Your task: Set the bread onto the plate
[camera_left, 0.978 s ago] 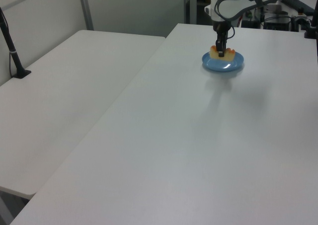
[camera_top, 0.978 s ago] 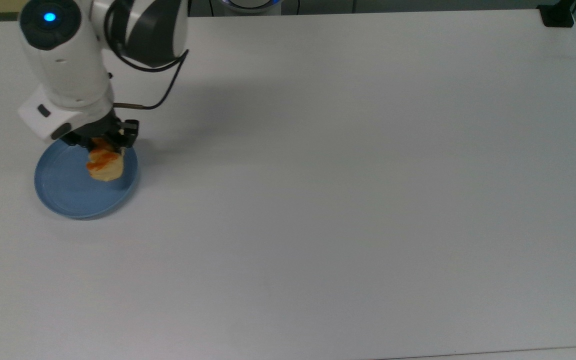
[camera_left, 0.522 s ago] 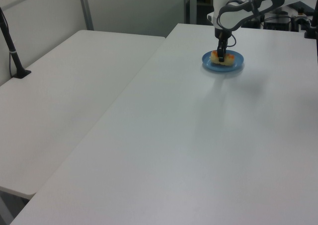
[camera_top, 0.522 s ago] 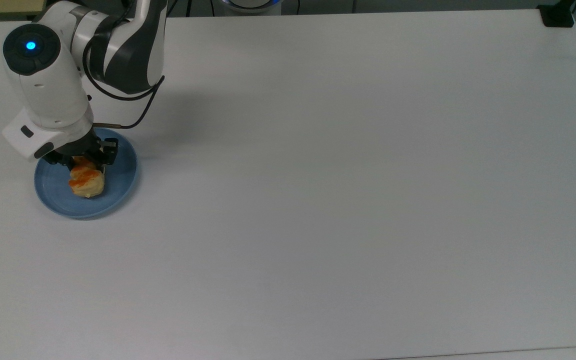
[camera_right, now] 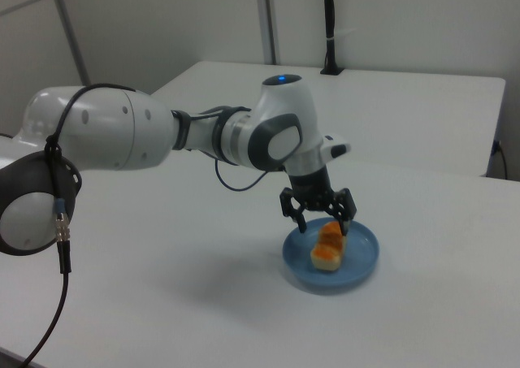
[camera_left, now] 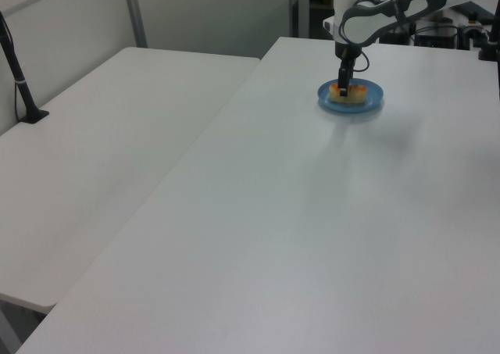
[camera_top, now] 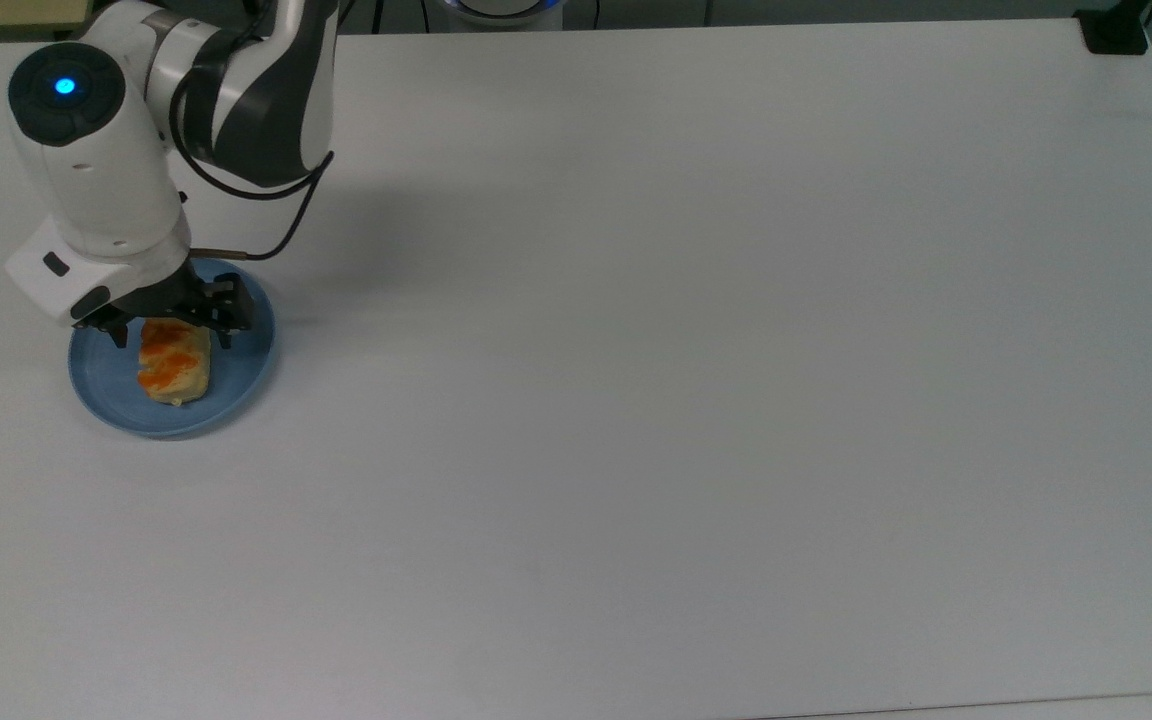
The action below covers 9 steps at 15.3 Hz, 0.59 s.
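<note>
Bread roll (camera_top: 174,361) lying on the blue plate (camera_top: 236,385), apparently released; end effector (camera_right: 318,215) spread astride it should lift straight up.

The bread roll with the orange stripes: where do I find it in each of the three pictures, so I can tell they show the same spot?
Top view: the bread lies at the far left, below the arm.
Left view: it sits near the top, right of centre, small and far off.
Right view: it is low, right of centre.
Shared landmark: the blue plate under it, with the open gripper just above.
</note>
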Available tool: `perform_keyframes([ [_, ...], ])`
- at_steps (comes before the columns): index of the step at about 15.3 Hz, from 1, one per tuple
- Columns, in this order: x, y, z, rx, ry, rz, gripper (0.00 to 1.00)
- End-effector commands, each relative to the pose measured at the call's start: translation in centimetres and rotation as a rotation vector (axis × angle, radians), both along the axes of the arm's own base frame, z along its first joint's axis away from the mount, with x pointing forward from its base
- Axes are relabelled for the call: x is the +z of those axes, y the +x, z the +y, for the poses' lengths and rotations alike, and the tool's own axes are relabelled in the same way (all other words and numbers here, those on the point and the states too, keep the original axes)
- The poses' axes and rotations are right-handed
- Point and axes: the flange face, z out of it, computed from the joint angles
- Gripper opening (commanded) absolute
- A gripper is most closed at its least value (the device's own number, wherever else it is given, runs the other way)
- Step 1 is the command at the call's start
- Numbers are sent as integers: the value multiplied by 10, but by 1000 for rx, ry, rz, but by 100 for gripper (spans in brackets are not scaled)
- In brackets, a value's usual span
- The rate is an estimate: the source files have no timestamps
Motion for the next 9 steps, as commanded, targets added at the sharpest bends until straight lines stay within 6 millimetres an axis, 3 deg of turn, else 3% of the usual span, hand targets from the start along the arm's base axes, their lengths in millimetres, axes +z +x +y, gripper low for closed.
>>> perform_keyframes([
  [1, 54, 15, 68, -60, 12, -97, 100],
  [5, 133, 0, 146, -185, 46, -126, 100],
  [9, 196, -38, 213, -237, 62, -61, 100],
])
